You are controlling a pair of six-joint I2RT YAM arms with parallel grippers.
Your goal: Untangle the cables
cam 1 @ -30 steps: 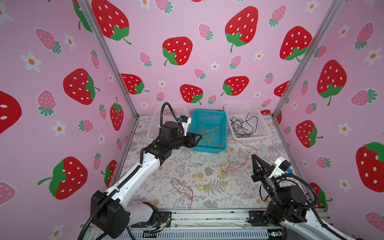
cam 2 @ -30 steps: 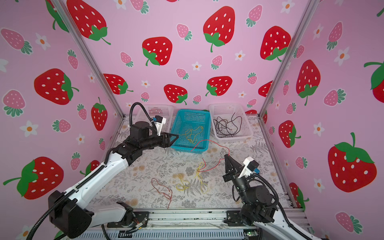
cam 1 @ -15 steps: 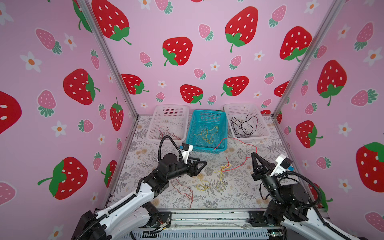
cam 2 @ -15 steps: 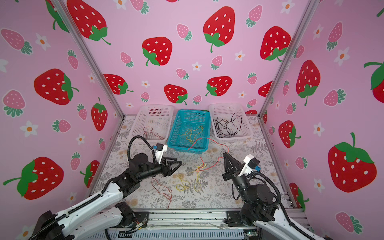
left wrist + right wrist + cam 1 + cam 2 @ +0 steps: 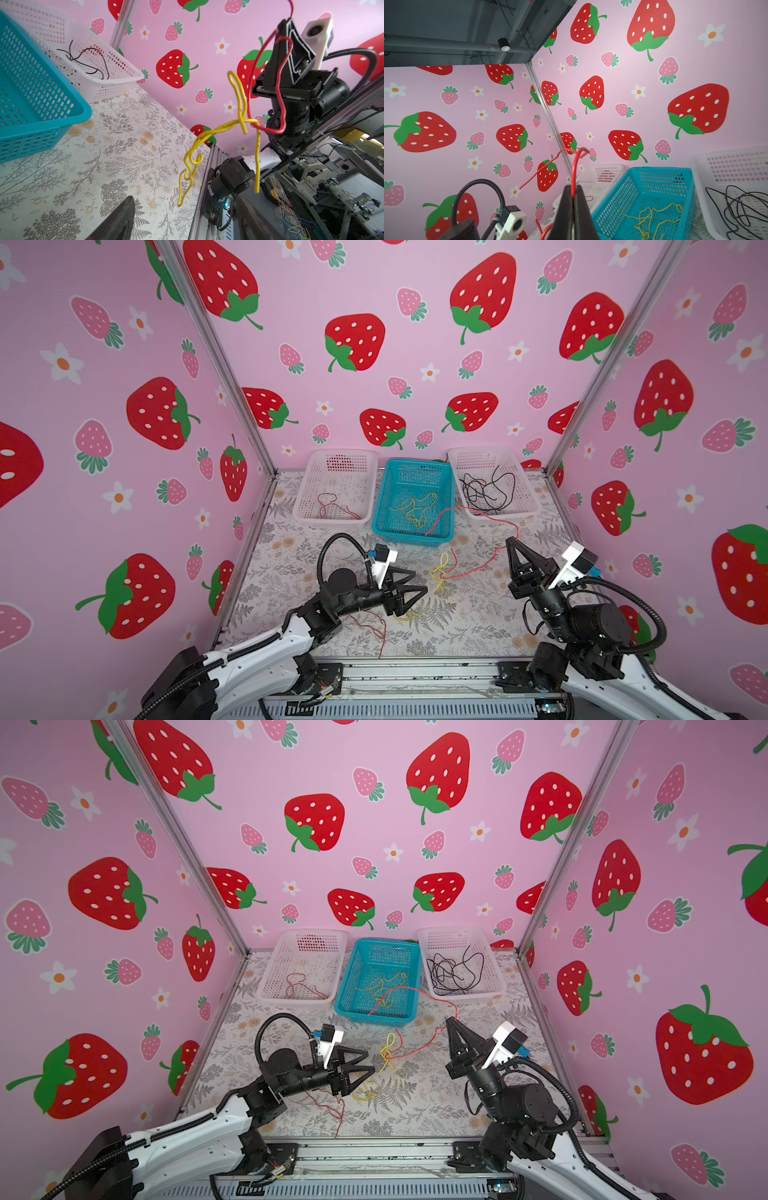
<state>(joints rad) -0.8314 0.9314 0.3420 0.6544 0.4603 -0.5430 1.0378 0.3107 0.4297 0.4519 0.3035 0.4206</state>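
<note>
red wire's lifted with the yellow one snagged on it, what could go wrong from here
The thin yellow cable is knotted round the thin red cable; pulling with the open left end effector may tighten it.
The red cable's free end hangs near the blue plastic mesh basket; the shut right end effector moving could catch it there.

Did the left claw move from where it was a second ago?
Yes. The left claw has pulled back from the blue basket toward the front rail. It now sits open beside the tangled yellow cable.
</note>
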